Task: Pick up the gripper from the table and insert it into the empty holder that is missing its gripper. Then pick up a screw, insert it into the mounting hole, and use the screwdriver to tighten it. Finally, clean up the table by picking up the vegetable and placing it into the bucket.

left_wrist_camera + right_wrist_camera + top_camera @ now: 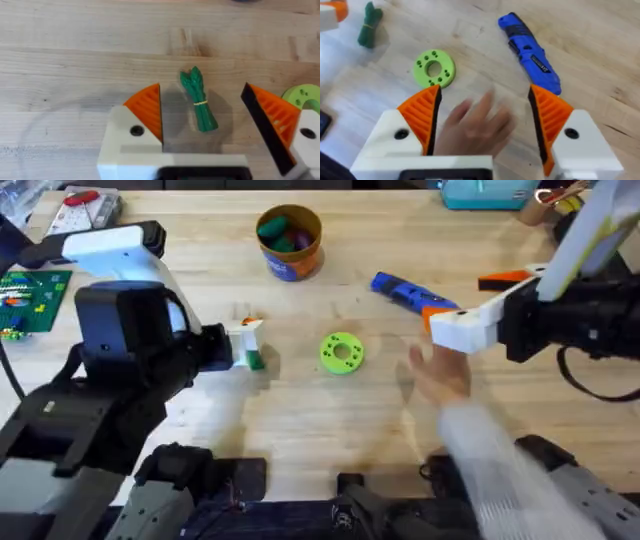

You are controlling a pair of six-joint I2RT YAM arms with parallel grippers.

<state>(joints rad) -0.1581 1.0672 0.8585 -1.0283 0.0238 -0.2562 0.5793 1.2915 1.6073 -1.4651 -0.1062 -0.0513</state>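
Left gripper [202, 120] spread wide, holding nothing, the vegetable [199, 102] lying on the table [75, 60] between its pads, just left of the green disc [342, 352]. Right gripper [485, 117] also wide open and empty, right of the disc; a person's hand [440, 375] is under it, the screwdriver [408, 292] just beyond. The bucket [289, 242] stands behind the disc.

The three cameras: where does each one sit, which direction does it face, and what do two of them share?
Overhead: fixed above the arm bases, looking down and forward over the wooden table; both arms show, and a person's blurred hand.
Left wrist: on the left arm, facing down at the small dark-green toy vegetable between its open left gripper.
Right wrist: on the right arm, facing the thick blue screwdriver; its open right gripper shows.
Shared: all see the lime-green round disc with holes.
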